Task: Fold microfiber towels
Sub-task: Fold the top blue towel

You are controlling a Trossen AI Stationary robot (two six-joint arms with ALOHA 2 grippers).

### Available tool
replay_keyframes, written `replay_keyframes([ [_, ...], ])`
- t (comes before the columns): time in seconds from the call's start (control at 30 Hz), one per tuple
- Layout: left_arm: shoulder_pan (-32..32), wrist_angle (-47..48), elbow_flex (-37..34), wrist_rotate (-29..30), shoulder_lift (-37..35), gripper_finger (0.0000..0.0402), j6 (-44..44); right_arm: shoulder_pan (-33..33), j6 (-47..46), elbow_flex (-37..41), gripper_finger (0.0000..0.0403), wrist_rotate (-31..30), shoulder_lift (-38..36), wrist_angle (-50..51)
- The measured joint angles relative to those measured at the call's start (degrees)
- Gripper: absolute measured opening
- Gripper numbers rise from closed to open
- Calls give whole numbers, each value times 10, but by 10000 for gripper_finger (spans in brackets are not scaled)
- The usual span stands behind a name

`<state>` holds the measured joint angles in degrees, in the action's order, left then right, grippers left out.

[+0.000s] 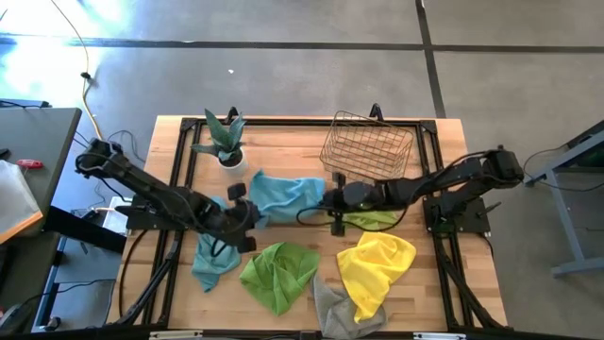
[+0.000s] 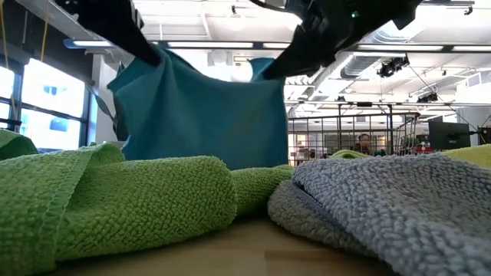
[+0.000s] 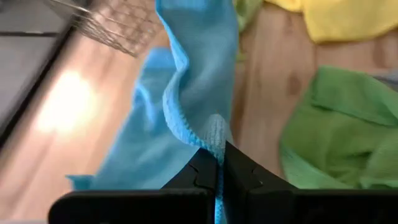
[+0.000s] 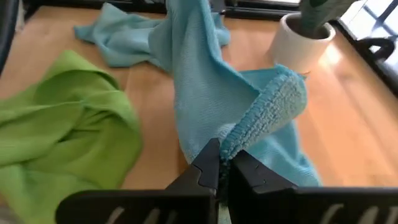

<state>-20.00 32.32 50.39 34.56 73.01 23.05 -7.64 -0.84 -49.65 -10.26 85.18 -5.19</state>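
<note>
While both pairs of dark fingers are pinched tight on cloth, no brand, label or writing can be read on any object. The left gripper [image 3: 217, 171] clamps one corner of a teal-blue microfiber towel [image 1: 283, 194], and the right gripper [image 4: 222, 163] clamps another corner of the same towel, its looped pile bunched just above the fingertips. Between the two grips the towel hangs as a raised sheet above the middle of the wooden table [image 1: 444, 283], as the low view shows [image 2: 207, 115]. The left arm reaches in from the table's left edge, extended low and slanting toward the centre; the right arm reaches in from the right edge, stretched nearly level toward the centre, so that the two grippers face each other across the held towel.

A second teal-blue towel [image 1: 215, 260] lies crumpled below the left gripper. A lime green towel [image 1: 278, 274] lies rumpled near the front centre, a grey towel [image 1: 335, 307] at the front edge just beside it, and a bright yellow towel [image 1: 377, 264] to the right, touching the grey one. Another lime green towel [image 1: 373, 220] shows partly under the right arm. A copper wire basket [image 1: 368, 146] stands at the back right, and a green potted plant [image 1: 226, 142] in a white pot at the back left.
</note>
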Motion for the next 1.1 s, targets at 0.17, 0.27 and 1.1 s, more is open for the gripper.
replay_keyframes([
  [0.17,-8,-2,0,8,12,0,-17,-18,39,0,0,-20,3,-13],
  [0.27,2,13,18,61,7,0,-73,-14,114,0,0,-80,3,-42],
  [1.1,191,63,224,368,-23,0,-510,162,454,-135,0,-174,2,-237],
])
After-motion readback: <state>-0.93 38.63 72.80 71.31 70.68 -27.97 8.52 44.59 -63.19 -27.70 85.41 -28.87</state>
